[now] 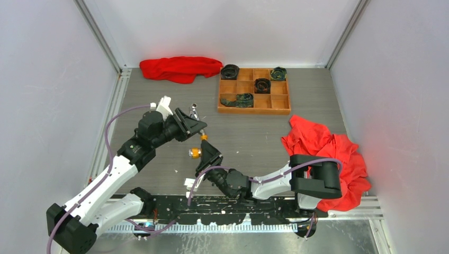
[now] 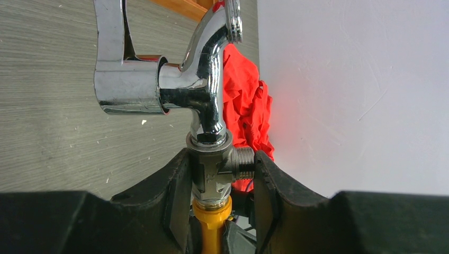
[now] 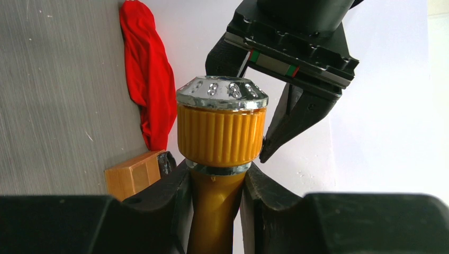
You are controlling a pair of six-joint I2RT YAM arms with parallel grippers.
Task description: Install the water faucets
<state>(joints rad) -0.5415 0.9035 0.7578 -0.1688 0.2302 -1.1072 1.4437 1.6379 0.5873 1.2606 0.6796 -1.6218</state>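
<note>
Top external: left fingers (image 1: pixel 197 126) clamp silver faucet (image 1: pixel 194 111), right fingers (image 1: pixel 208 152) clamp orange faucet (image 1: pixel 195 153) — red cloths (image 1: pixel 180 69), wooden tray (image 1: pixel 254 110) nearby.

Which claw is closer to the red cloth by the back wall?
Left. The left gripper hangs just in front of the red cloth; the right gripper is farther off, beyond the left one.

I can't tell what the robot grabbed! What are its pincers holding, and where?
The left pincer pinches the silver faucet at its threaded metal base. The right pincer pinches the orange-yellow faucet by its stem, under the ribbed knob.
</note>
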